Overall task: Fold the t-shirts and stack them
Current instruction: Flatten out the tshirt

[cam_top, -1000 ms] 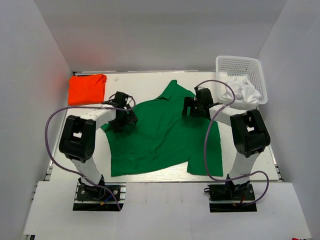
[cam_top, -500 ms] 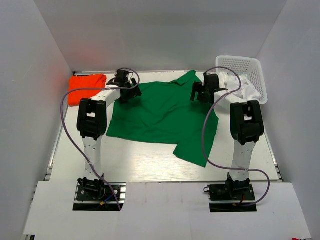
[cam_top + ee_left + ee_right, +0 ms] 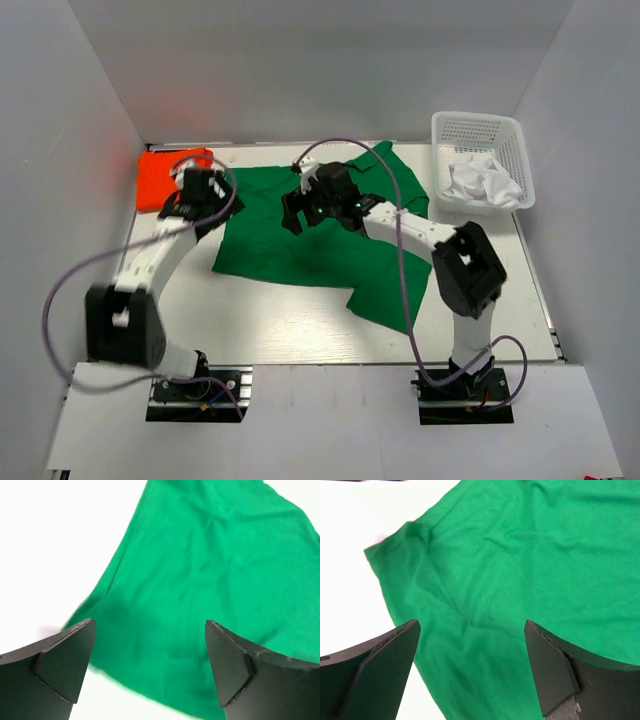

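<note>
Left gripper (image 3: 150, 624) spread above green t-shirt (image 3: 220, 560)

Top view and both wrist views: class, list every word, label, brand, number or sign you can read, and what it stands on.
None: no readable text shows in any view. The green t-shirt, the orange-red t-shirt and the white mesh basket carry no visible print.

Bright, even light is coming from overhead, leaving only faint, soft shadows on the worktop (image 3: 300, 320) in the top view. In both wrist views the bare worktop is blowing out to flat white. The green t-shirt (image 3: 215, 580) is smearing slightly along its edge against that white, and the dark jaws are sitting underexposed, nearly featureless, at the bottom.
</note>
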